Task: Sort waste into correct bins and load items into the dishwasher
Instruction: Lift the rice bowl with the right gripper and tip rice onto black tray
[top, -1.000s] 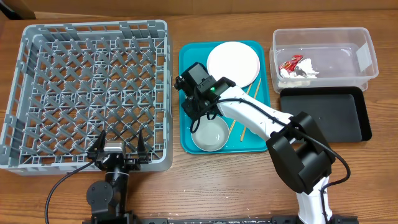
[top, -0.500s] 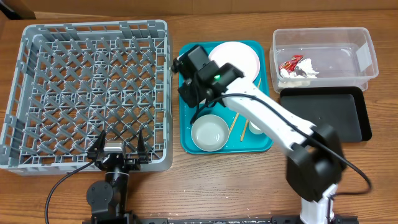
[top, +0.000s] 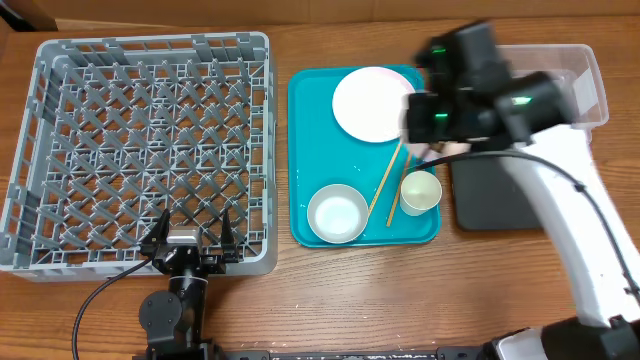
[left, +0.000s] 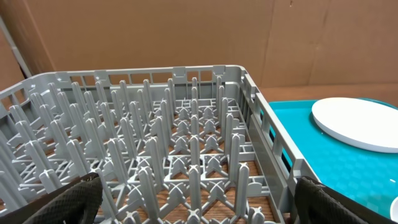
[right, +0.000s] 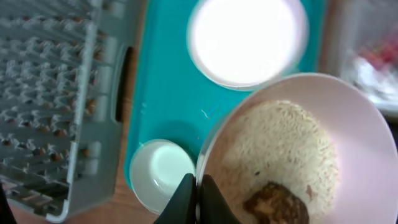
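Observation:
My right gripper (right: 196, 194) is shut on the rim of a pale bowl (right: 348, 124) holding white rice and a brown food scrap (right: 277, 202). In the overhead view the blurred right arm (top: 480, 90) hangs over the right edge of the teal tray (top: 310, 110), next to the clear tub (top: 590, 75) and black tray (top: 500, 200). On the teal tray lie the plate (top: 373, 103), an empty white bowl (top: 337, 213), the cup (top: 420, 192) and the chopsticks (top: 385, 185). My left gripper (top: 190, 238) is open at the near edge of the grey rack (top: 140, 150).
The left wrist view looks across the rack's pegs (left: 174, 143) to the teal tray (left: 305, 134) and plate (left: 360, 121). The right wrist view shows the plate (right: 245, 37), the empty bowl (right: 163, 171) and a red blur in the tub (right: 373, 62).
My right arm has lifted the rice bowl from the tray's left side and swung it fast to the right, towards the tub and black tray. The left arm has not moved.

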